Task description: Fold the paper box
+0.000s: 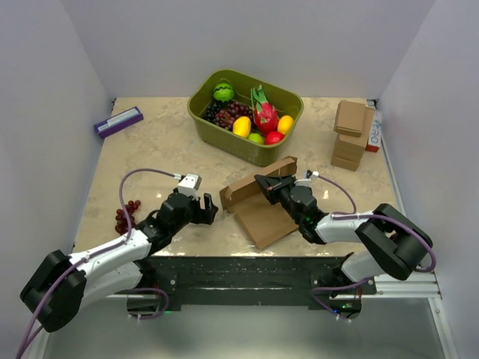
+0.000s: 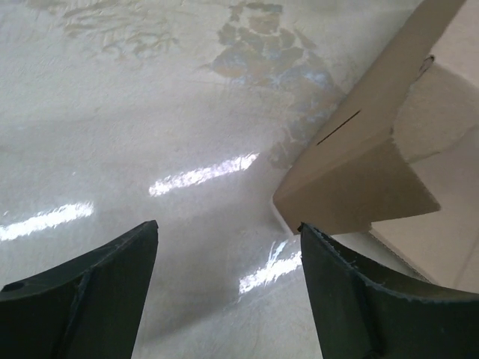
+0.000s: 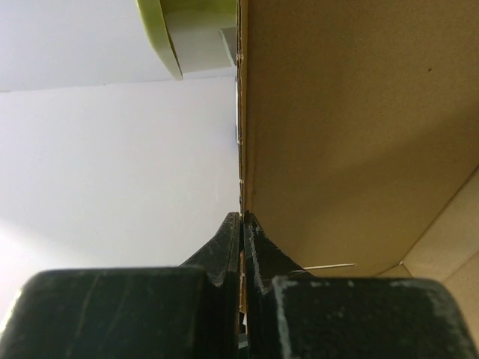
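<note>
The paper box (image 1: 263, 219) is brown cardboard lying part-open in the middle of the table, one long wall standing up. My right gripper (image 1: 263, 182) is shut on the top edge of that wall. In the right wrist view the wall (image 3: 352, 134) runs up from the pinched fingertips of the right gripper (image 3: 242, 218). My left gripper (image 1: 210, 209) is open just left of the wall's left end. The left wrist view shows the left gripper (image 2: 228, 226) with bare table between its fingers, and the box's corner flap (image 2: 359, 161) just beyond the right finger (image 2: 352, 292).
A green basket (image 1: 253, 148) of fruit stands behind the box. A stack of small brown boxes (image 1: 350, 134) and a red-and-white carton (image 1: 374, 132) are at the back right. A purple box (image 1: 118, 121) lies at the back left, dark grapes (image 1: 126, 215) near the left arm.
</note>
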### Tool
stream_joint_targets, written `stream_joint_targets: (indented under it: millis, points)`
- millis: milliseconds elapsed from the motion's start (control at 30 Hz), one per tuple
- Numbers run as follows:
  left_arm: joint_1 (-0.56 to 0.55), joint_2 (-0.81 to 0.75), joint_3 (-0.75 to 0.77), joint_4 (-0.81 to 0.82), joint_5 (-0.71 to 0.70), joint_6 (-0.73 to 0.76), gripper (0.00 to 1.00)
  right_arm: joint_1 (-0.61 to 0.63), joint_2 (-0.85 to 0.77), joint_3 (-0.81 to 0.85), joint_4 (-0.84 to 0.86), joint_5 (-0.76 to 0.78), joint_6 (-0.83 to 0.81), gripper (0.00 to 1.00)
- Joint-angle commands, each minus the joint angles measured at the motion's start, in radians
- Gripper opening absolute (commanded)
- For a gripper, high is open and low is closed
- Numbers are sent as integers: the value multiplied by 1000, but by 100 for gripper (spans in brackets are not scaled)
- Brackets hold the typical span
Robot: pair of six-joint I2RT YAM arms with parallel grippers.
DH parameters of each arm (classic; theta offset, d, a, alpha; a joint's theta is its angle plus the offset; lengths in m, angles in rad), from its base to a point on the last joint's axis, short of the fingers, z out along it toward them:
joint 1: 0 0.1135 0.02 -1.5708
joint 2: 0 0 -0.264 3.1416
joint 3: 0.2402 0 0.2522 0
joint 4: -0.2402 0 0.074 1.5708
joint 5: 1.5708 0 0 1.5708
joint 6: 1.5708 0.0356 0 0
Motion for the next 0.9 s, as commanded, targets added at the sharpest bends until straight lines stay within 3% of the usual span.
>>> stream_joint_targets:
  millis: [0,533,867]
  points:
    - [0,58,-16,239,85,102,76,2,1,-10,-15,27,-17,0]
    - [-8,197,-61,535,298,239,53,3,13,-6,-18,22,-28,0]
    - [-19,281,-42,644,326,257,41,2,24,-4,-17,19,-29,0]
